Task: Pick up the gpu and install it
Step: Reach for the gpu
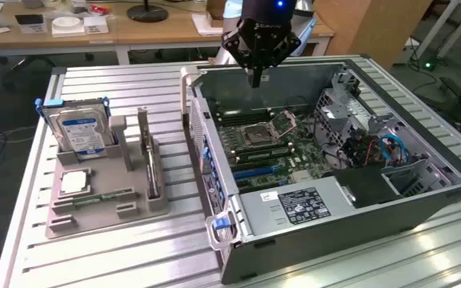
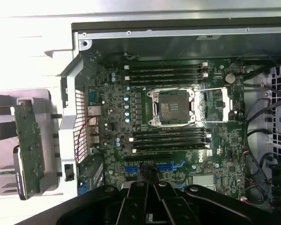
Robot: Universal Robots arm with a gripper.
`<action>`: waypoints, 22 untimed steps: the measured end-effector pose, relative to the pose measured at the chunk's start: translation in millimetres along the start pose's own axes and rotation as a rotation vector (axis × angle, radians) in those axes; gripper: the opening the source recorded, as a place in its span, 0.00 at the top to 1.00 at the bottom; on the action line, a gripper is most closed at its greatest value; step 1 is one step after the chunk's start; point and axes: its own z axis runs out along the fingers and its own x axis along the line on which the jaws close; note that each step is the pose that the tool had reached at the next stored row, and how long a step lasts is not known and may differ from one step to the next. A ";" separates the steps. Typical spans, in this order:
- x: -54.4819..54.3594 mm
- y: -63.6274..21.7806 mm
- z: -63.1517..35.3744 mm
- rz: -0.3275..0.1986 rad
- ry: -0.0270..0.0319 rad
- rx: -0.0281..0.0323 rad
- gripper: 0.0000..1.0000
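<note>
The gpu is a thin dark card standing on edge in a slot of the grey holder, at the exterior view's left of the open computer case. In the wrist view, the gpu appears as a dark greenish board with a silvery edge beside the case wall. My gripper hangs above the far part of the case interior, well apart from the gpu. Its black fingers are shut with nothing between them. Below it lies the motherboard.
In the holder there are also a blue-labelled hard drive, a square chip and a narrow memory stick. Inside the case are the processor socket, blue slots, cables and a power supply.
</note>
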 end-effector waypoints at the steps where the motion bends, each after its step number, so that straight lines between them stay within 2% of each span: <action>1: 0.0 0.0 0.0 0.000 0.0000 0.0000 0.89; 10: 3.2 -0.3 -0.1 0.000 0.0000 0.0001 0.89; 22: 22.9 -1.7 -0.5 0.000 0.0000 0.0000 0.89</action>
